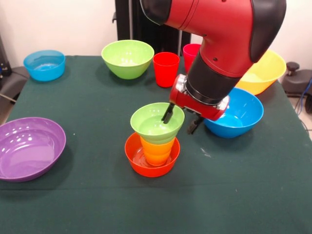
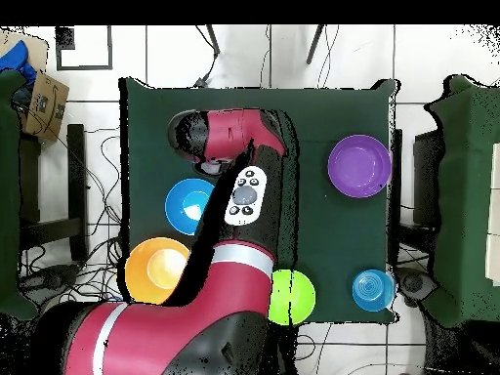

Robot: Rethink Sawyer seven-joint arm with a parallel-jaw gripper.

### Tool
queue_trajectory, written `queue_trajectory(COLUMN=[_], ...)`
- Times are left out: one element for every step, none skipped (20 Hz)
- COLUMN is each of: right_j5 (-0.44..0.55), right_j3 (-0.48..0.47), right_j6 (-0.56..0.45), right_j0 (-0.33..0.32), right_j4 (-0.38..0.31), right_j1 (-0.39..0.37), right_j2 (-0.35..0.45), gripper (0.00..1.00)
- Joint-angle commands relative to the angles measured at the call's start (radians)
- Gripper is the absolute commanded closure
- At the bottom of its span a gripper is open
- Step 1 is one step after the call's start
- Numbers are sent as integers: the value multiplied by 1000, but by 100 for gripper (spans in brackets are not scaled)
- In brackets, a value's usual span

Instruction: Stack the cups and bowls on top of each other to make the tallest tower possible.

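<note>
1. The table (image 1: 97, 204), under a dark green cloth, carries all the pieces; only part of them have gone into the stack, so I judge the job about a third done.
2. The robot arm (image 1: 219, 34) reaches down over the middle of the table, and in the overhead view it hides the stack completely.
3. The large yellow bowl (image 1: 273, 68) sits at the far right corner in the front view, unstacked, partly behind the arm.
4. The purple bowl (image 1: 29, 148), wide and shallow, lies alone at the left edge.
5. The bigger blue bowl (image 1: 243, 114) rests just right of the stack, and the bigger green bowl (image 1: 127, 58) stands at the back; both are loose.
6. The small blue bowl (image 1: 45, 64) waits in the far left corner.
7. The tower (image 1: 153, 141) stands near the table's middle with three pieces: a small orange bowl (image 1: 136, 158) at the bottom, a yellow-orange cup (image 1: 156, 151) standing in it, and a small green bowl (image 1: 151, 124) seated on the cup's rim.
8. The red cup (image 1: 166, 68) stands at the back beside the bigger green bowl, not yet on the stack; a pink cup (image 1: 190, 51) peeks out just behind it.
9. The gripper (image 1: 181, 121) hangs at the small green bowl's right rim with its fingers spread, one tip inside the bowl and the other outside, clamping nothing that I can see.
</note>
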Motion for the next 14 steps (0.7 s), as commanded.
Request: queue_trajectory(right_j5=[41,39,40,41,42,43,41,35,26,17,25,29,32,41], right_j3=[-18,-16,-22,-23,-24,-23,-23,-18,-17,-16,-29,-46,-63,-80], right_j6=[8,7,9,9,8,7,5,5,4,3,7,7,7,2], right_j0=[19,19,19,18,18,18,15,12,8,4,4,6,8,13], right_j4=[-48,-47,-46,-46,-45,-44,-39,-33,-25,-16,-9,-11,-13,-24], right_j1=[5,4,9,9,9,6,6,2,-5,-12,-21,-24,-28,-29], right_j2=[48,47,47,47,46,47,52,59,68,77,79,75,70,59], gripper=[0,0,0,0,0,0,0,0,0,0,0,0,0,0])
